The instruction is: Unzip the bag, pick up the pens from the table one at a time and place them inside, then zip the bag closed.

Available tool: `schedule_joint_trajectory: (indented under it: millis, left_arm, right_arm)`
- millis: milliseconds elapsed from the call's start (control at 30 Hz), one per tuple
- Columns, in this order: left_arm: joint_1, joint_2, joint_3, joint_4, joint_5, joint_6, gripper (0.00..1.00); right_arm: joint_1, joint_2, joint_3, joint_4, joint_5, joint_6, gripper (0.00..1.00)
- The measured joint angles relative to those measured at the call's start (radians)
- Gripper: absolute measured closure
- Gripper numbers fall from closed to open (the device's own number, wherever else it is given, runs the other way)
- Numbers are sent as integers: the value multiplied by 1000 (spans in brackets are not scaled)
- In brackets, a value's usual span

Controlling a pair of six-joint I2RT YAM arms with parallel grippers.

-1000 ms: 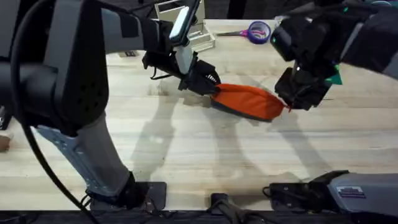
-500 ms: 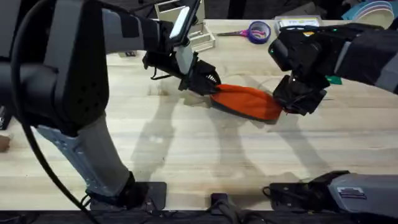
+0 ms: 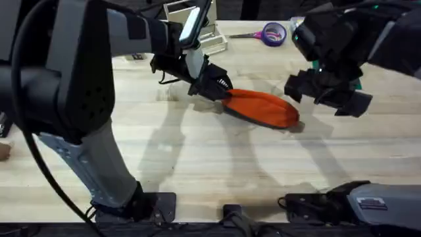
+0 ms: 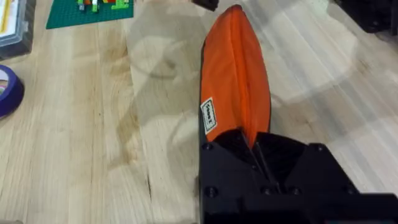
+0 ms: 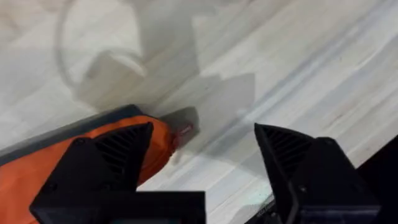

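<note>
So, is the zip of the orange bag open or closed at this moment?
Closed, as far as visible. In the left wrist view the bag shows one unbroken seam along its top with no gap. The part under the left end effector is hidden.

Pretty much all light wood here, pale plank grain with soft blurry shadows across the middle of the overhead frame. Along the top edge there's clutter: a cream compartment box (image 3: 197, 26) at upper center and purple-handled scissors (image 3: 266, 33) just right of it. Behind that it's just dark.
</note>
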Motion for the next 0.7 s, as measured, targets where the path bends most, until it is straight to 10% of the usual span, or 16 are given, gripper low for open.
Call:
schedule_joint_trajectory:
  millis: [567,700]
  left_arm:
    - [0,0,0,1,-2,0,952]
    - [4,0,0,5,1,3,671]
  right_arm:
    - [62,-148,44,-43,-18,-80,5]
    - [109,-240,44,-45,-35,-84,5]
